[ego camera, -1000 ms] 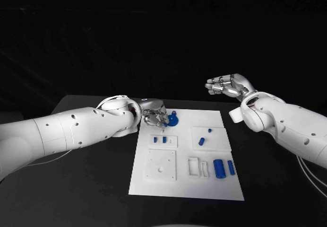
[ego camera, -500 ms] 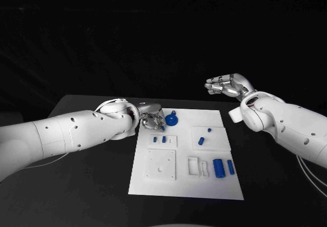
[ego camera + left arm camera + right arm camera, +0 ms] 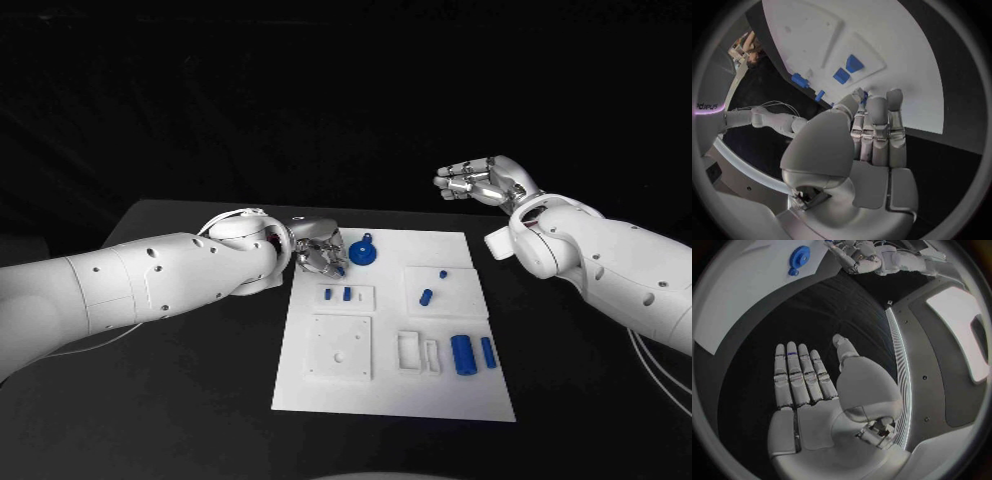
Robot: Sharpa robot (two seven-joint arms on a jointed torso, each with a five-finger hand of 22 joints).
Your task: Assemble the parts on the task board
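Note:
The white task board (image 3: 397,390) lies in the middle of the black table. A round blue part (image 3: 364,252) sits near its far left corner. My left hand (image 3: 320,255) hovers just left of that part, over the board's edge, fingers curled and holding a small blue piece. Two small blue pegs (image 3: 339,294) stand in a small plate, and a blue piece (image 3: 427,298) lies to their right. A large blue cylinder (image 3: 463,355) and a thinner one (image 3: 489,353) lie at the right. My right hand (image 3: 483,182) is raised beyond the board, flat and empty (image 3: 801,382).
A white square plate (image 3: 342,350) and white slotted blocks (image 3: 418,352) lie on the board's near half. The right wrist view shows the round blue part (image 3: 799,257) on the board (image 3: 748,290), with my left hand (image 3: 857,257) beside it. Black table surrounds the board.
My left hand has drawn back to the left off the round blue part, which stays on the board. The right arm has not moved.

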